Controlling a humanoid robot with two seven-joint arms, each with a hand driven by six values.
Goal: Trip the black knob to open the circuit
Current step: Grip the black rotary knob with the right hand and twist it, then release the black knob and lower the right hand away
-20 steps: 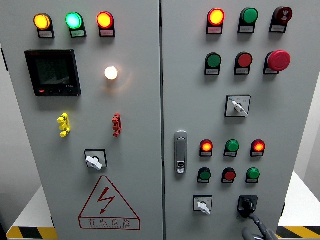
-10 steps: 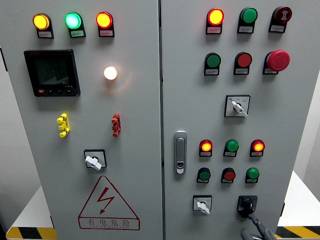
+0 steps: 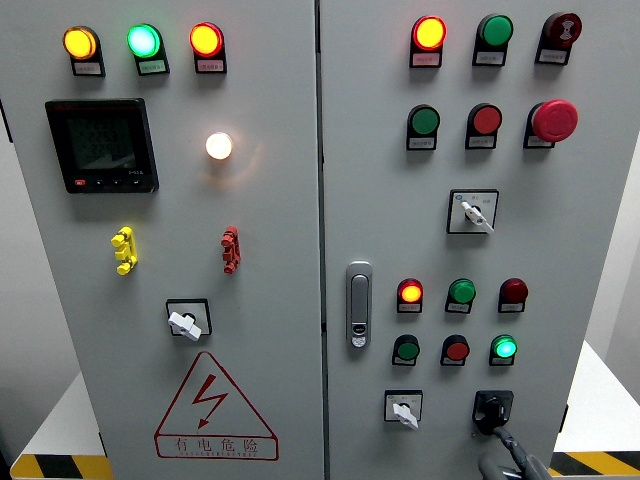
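Head view showed a grey electrical cabinet (image 3: 250, 250) with two doors filling the frame. The black knob (image 3: 491, 409) sat at the bottom right of the right door, just right of a white-handled switch (image 3: 403, 408). From the lower right corner the right hand (image 3: 512, 462) came up to it, only partly in the frame: one grey finger (image 3: 507, 442) reached up so that its tip met the lower edge of the knob, and a second finger (image 3: 492, 466) curved below, apart from the knob. Whether the fingers pinched the knob or only touched it could not be told, since most of the hand lay below the bottom edge.

Above the knob stood two rows of three small lamps. In the upper row the left red lamp (image 3: 410, 292) glowed, the green middle lamp (image 3: 461, 291) was dim, and the right red lamp (image 3: 513, 291) was dark. In the lower row the right green lamp (image 3: 505, 347) shone brightly. A door handle (image 3: 359, 304) sat at the left edge of the right door. On the left door were a dark meter (image 3: 101, 145), a lit white lamp (image 3: 219, 145) and a red warning triangle (image 3: 214, 408).
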